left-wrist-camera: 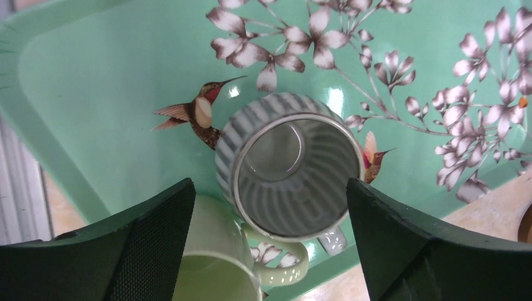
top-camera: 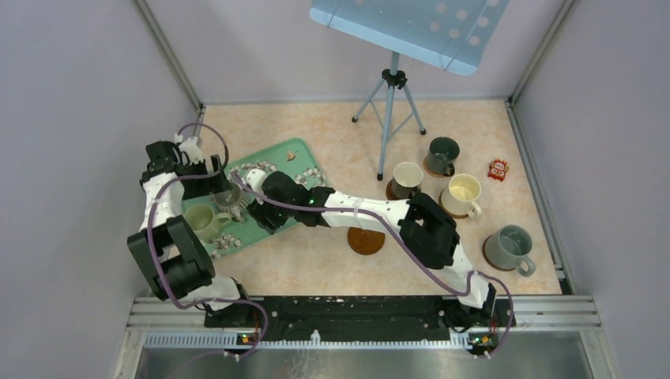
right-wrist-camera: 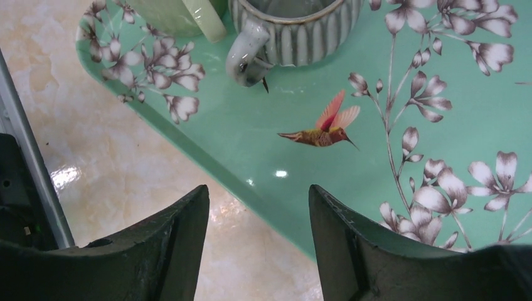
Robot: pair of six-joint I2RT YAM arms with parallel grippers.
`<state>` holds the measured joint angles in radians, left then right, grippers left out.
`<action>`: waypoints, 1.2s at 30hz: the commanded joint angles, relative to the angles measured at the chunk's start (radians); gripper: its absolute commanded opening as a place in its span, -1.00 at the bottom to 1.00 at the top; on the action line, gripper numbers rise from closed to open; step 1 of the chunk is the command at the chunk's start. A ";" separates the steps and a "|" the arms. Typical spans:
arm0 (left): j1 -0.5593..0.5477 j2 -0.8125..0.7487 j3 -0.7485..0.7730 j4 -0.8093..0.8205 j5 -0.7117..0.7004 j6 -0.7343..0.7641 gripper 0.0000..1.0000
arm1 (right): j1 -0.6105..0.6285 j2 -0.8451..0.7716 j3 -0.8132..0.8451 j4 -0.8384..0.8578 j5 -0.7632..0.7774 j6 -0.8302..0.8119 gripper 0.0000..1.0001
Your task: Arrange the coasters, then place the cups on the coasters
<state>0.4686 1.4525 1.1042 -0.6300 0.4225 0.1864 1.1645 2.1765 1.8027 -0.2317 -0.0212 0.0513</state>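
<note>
Ribbed mug (left-wrist-camera: 288,166) beneath left pincer (left-wrist-camera: 270,188)

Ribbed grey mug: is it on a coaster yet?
No, the ribbed grey mug stands directly on the green floral tray, next to the pale green mug, with no coaster under it.

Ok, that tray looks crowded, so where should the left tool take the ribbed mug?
Probably the rim, from straight above: the ribbed mug stands upright, its mouth open under the open left tool. Pinch the wall opposite its handle, one jaw inside, since the pale green mug crowds the handle side.
</note>
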 commanded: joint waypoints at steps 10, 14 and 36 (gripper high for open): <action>0.005 0.052 -0.073 0.072 0.155 -0.033 0.81 | -0.001 -0.126 -0.144 0.117 0.059 -0.014 0.25; 0.005 0.055 -0.088 0.085 0.201 -0.085 0.80 | -0.022 -0.167 -0.209 0.129 0.060 -0.017 0.25; -0.038 -0.015 -0.232 0.170 0.354 -0.298 0.97 | -0.017 -0.134 -0.208 0.159 0.134 0.089 0.60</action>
<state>0.4343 1.5181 0.8726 -0.4953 0.7704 -0.0883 1.1072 2.0274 1.5307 -0.0975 0.0654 0.1169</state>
